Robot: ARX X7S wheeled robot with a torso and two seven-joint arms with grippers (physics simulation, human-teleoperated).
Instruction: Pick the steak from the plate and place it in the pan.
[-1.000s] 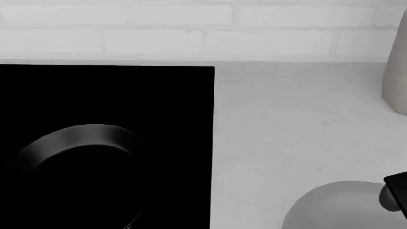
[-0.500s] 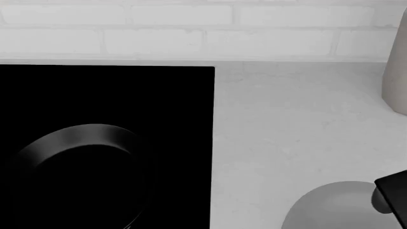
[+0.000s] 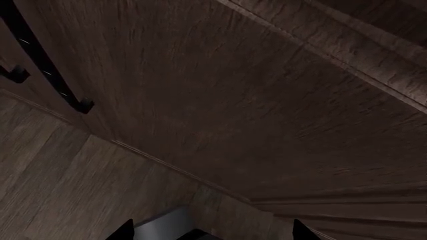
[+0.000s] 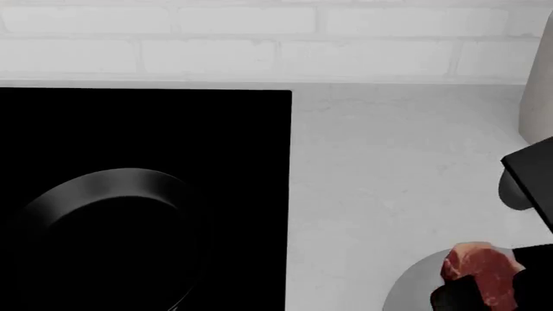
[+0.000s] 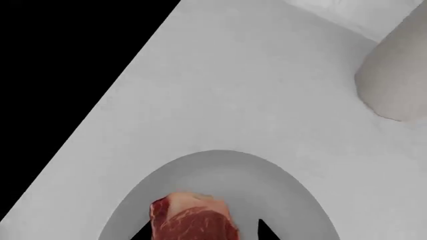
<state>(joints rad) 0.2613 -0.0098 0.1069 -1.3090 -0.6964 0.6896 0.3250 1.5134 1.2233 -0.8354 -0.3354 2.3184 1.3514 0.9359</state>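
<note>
The steak [image 4: 478,267], red with pale fat, hangs just above the light-grey plate [image 4: 413,286] at the lower right of the head view. My right gripper [image 4: 494,291] is shut on it. The right wrist view shows the steak [image 5: 193,220] between the two dark fingertips of that gripper [image 5: 203,232], over the plate [image 5: 220,170]. The black pan [image 4: 112,188] sits on the cooktop at lower left, with its handle out of view. My left gripper [image 3: 211,230] is open, with nothing between its tips, and faces dark wood. It does not show in the head view.
The flat black cooktop [image 4: 173,116] fills the left half of the white counter [image 4: 389,162]. A pale rounded vessel [image 4: 537,97] stands at the right edge, below a white brick wall [image 4: 259,39]. The left wrist view shows a wooden cabinet front [image 3: 233,100] with a black bar handle [image 3: 47,65].
The right arm has risen at the right edge of the head view. The steak, out of view before, now hangs above the plate in the right gripper.
</note>
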